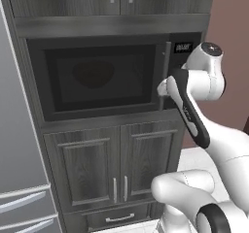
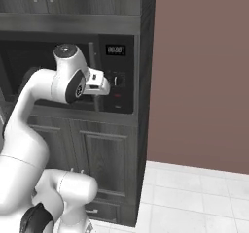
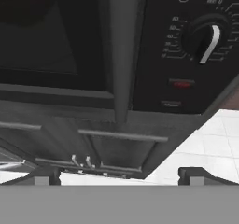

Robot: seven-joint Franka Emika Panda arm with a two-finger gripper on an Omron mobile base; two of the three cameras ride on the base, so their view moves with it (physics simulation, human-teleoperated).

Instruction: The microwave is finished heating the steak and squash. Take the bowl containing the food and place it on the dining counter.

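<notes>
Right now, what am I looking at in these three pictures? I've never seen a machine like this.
It is a white robot arm in a computer-drawn kitchen. Two pictures come from cameras on its rolling base, looking over the arm from the left and the right. The third comes from a camera on its hand, looking along the gripper, whose two dark fingertips stand wide apart and hold nothing. In front is a built-in black microwave with its door closed; a dim round shape shows behind the glass, probably the bowl. The hand is up close to the long grey handle, beside the control dial. Wooden cabinets sit below.
</notes>
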